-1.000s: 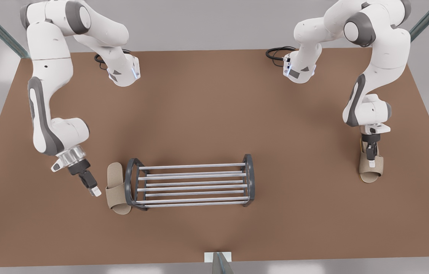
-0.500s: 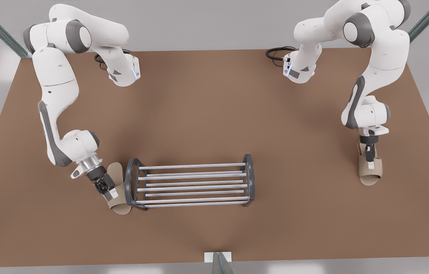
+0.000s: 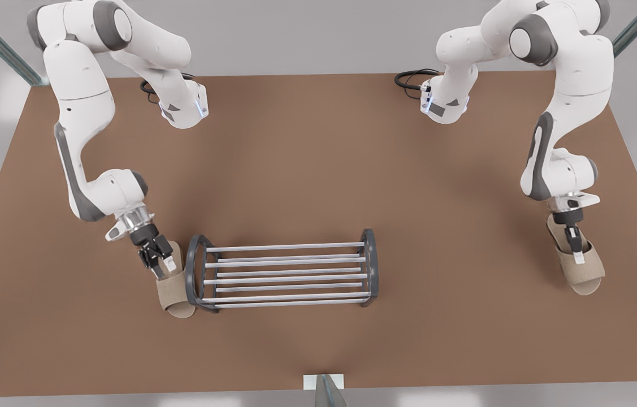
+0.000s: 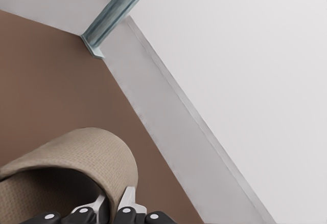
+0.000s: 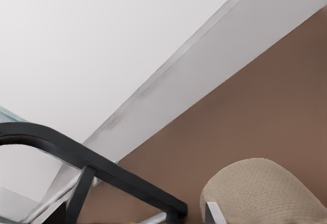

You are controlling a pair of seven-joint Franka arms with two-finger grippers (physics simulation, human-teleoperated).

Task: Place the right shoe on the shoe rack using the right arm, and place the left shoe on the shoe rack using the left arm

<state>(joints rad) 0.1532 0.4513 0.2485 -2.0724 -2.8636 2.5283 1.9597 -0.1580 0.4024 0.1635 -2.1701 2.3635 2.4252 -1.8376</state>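
Looking at the front view, you have the rack sitting on the table a little toward the front view's left, its silver rods bare. The right shoe lies just beside the rack's end on that side, lengthwise along the arch. Your right gripper is down on that shoe's heel half, at the edge of its strap. Whether it has a grip you cannot tell. The right wrist view shows the strap close to the rack's dark arch.

Your left gripper is well apart from the rack, near the table's edge on the front view's right. It holds the left shoe up off the table, at a slant. In the left wrist view its fingers are pinched together on the rim of the strap.
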